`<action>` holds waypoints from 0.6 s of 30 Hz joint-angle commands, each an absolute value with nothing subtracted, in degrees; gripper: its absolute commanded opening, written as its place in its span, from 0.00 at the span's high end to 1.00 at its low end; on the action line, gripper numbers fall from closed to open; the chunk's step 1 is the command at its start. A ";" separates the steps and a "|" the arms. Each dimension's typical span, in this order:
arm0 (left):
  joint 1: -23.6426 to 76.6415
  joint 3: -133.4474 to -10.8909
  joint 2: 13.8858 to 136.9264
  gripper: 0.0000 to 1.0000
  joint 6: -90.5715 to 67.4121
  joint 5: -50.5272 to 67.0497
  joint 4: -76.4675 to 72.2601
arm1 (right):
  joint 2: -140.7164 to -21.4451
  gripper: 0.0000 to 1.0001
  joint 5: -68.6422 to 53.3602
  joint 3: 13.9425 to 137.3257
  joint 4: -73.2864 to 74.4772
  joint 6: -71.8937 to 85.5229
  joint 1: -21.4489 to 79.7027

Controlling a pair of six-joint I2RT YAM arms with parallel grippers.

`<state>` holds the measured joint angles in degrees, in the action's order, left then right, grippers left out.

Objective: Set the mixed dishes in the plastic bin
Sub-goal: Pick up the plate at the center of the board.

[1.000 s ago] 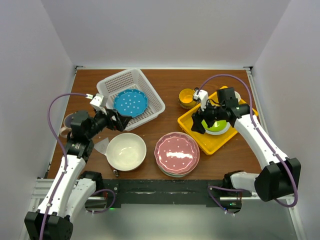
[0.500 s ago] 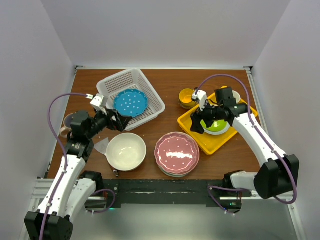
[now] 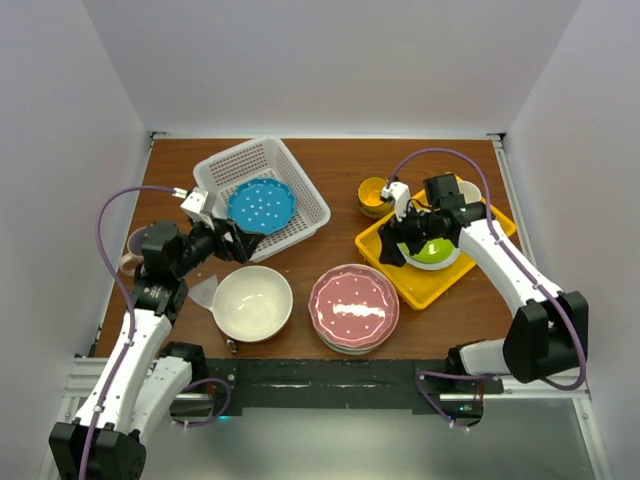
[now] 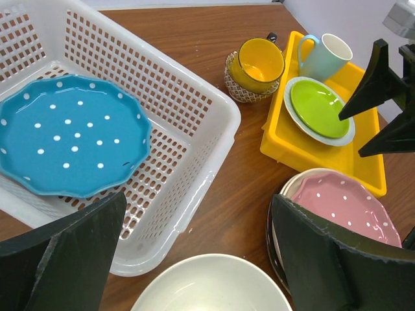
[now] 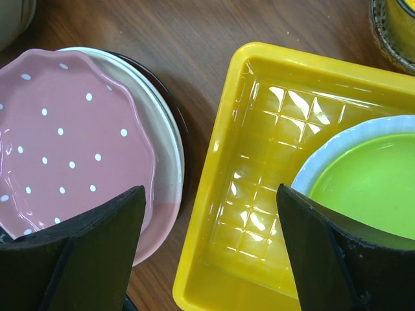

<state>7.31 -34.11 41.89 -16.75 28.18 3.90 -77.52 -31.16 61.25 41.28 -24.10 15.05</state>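
Note:
The white plastic bin [image 3: 300, 195] stands at the back left with the blue white-dotted plate [image 3: 261, 205] lying in it. My left gripper [image 3: 240, 244] is open and empty, just in front of the bin and above the far edge of the large cream bowl [image 3: 252, 302]. The pink dotted plate [image 3: 353, 304] tops a stack with the cream-pink plate [image 5: 166, 155] and a dark bowl [image 5: 184, 146]. The yellow mug [image 3: 374, 194] stands behind it. A pinkish mug [image 3: 129, 256] is partly hidden by my left arm. My right gripper [image 3: 398, 240] is open and empty over the yellow tray's left end.
The yellow tray [image 3: 402, 268] at the right holds a lime-green white-rimmed plate [image 3: 435, 252] and a pale blue mug [image 3: 468, 190]. In the left wrist view the bin's rim [image 4: 207, 155], bowl [image 4: 214, 285] and tray [image 4: 324, 155] lie close together.
My right gripper has shifted a little to the left over the tray. My left arm and the dishes have not moved.

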 commanded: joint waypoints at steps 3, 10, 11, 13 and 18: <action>7.65 -34.01 42.01 0.00 -15.91 29.27 0.88 | -81.11 0.20 -34.09 61.87 40.78 -23.64 16.61; 7.65 -34.01 42.19 0.00 -15.91 29.27 0.88 | -84.99 0.33 -35.51 62.84 42.19 -25.40 20.12; 7.65 -34.01 42.19 0.00 -15.91 29.27 0.88 | -85.08 0.34 -35.42 62.93 42.36 -25.57 20.47; 7.65 -34.01 42.19 0.00 -15.91 29.36 0.88 | -85.60 0.39 -35.42 63.10 42.54 -25.84 21.00; 7.65 -34.01 42.19 0.00 -15.91 29.36 0.88 | -85.96 0.48 -35.59 63.54 43.24 -26.45 21.97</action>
<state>7.31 -34.11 42.30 -16.73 28.34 3.88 -85.97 -34.04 61.28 42.48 -25.21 21.23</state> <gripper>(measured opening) 0.997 0.541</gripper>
